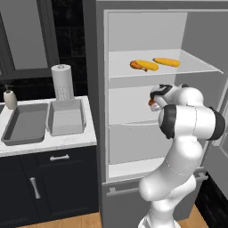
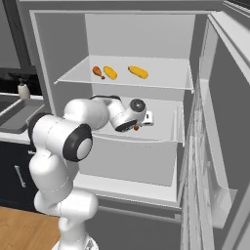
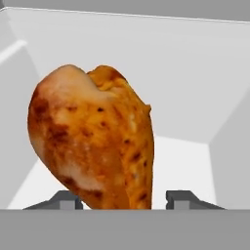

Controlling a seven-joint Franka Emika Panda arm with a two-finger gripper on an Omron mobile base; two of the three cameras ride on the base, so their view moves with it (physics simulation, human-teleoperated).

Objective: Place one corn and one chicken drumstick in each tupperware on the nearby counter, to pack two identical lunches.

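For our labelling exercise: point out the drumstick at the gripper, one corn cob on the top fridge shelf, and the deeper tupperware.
Drumstick point(image 3: 93, 141): hand view, middle of its meaty bulb.
Corn cob point(image 1: 167, 62): left base view, middle of the right-hand cob.
Deeper tupperware point(image 1: 67, 129): left base view, its near wall.

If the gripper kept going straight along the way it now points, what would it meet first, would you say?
Most likely the fridge's lower glass shelf: in the hand view the chicken drumstick sits right between the fingertips of the gripper, with that shelf behind it. Contact cannot be judged from these views.
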